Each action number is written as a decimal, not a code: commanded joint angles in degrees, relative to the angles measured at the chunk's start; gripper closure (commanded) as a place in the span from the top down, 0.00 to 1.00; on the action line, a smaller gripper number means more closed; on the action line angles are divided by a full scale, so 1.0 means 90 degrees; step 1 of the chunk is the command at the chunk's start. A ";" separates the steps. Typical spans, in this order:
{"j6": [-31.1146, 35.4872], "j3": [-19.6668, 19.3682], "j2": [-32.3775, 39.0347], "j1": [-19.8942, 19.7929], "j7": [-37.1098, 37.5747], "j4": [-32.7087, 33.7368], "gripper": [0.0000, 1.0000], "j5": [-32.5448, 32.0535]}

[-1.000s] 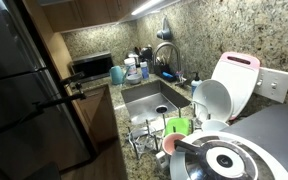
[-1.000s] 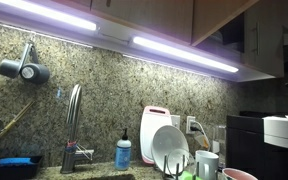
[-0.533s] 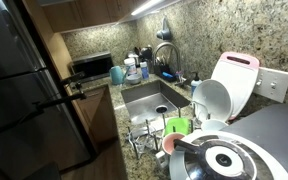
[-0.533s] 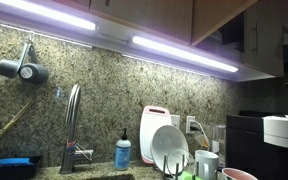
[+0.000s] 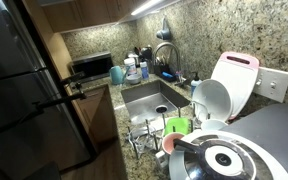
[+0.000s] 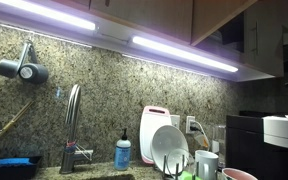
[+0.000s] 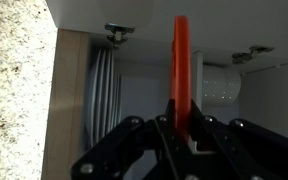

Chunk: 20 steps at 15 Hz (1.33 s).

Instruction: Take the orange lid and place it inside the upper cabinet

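- Wrist view, nearest first: the gripper (image 7: 179,135) is clamped tight on the rim of the orange lid (image 7: 181,60), with its dark fingers pinching the disc from both sides.
- The lid is held level, so from here it is only a thin, glossy orange-red strip reaching straight out of the fingers. It looks like hard, slick plastic, so I'd guess the hold depends on that narrow pinch alone.
- Just behind the lid is the open upper cabinet (image 7: 72,90), with a matte brown wooden bottom edge on the left and a metal hinge (image 7: 119,32) near the top of the view. The lid is at the cabinet's mouth. I cannot tell whether it has crossed the front edge.
- Below the cabinet is a speckled, rough-looking granite wall (image 7: 14,80).
- Deeper inside on the left, white plates (image 7: 104,90) lie flat in a stack, smooth and glazed. Far right sits some rounded white crockery (image 7: 219,85), too blurred to name.
- As I read it, the step in hand is carrying the lid in and setting it down.
- To do that well, keep the lid level and aim for the gap between the plates and the crockery.
- Lower it until the rim bears on something before easing the grip, because a thin round disc let go early would likely fall or tip.
- The cabinet floor is at the left of the view, under the plates, and the depth has to be judged carefully.
- In both exterior views neither gripper nor lid appears; an exterior view shows flat brown cabinet fronts (image 6: 154,12) above a strip light (image 6: 179,52).
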 commanded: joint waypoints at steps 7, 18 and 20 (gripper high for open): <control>0.0000 0.0000 0.0000 0.0000 0.0000 0.0000 0.14 0.0000; 0.0000 -0.0183 0.0430 0.0051 0.0117 0.0530 0.04 -0.0249; 0.0000 -0.0275 0.0641 0.0075 0.0107 0.0727 0.04 -0.0341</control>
